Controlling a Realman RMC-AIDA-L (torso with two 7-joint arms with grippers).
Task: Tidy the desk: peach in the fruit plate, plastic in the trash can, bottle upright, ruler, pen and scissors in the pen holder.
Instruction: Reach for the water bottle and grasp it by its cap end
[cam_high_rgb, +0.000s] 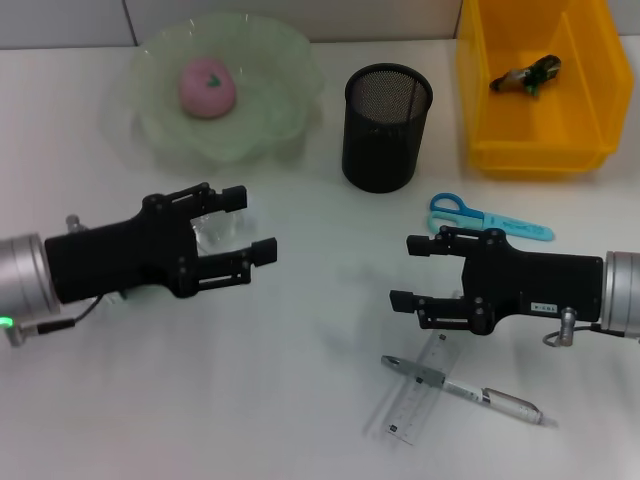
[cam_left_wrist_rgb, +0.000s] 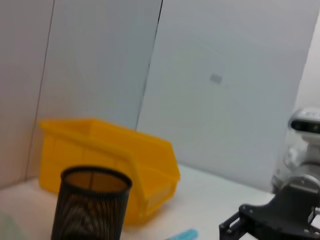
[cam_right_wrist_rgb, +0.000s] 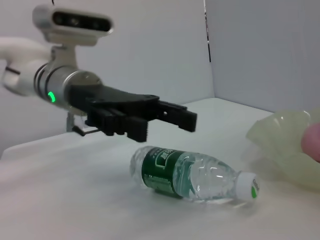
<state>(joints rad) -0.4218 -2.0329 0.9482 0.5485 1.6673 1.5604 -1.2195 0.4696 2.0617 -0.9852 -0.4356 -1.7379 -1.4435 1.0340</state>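
Peach (cam_high_rgb: 207, 87) already in fruit plate (cam_high_rgb: 270, 120), plastic (cam_high_rgb: 526, 76) in trash can (cam_high_rgb: 583, 120). Bottle (cam_right_wrist_rgb: 192, 174) lying flat under left gripper (cam_high_rgb: 256, 224), jaws wide, empty. Right gripper (cam_high_rgb: 412, 271) same. Ruler, pen (cam_high_rgb: 470, 391) at front right, scissors farther back in front of yellow bin, pen holder (cam_high_rgb: 386, 126) looks empty.

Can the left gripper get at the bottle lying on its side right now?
Probably yes: the left gripper hovers open right above the bottle, and nothing lies between them.
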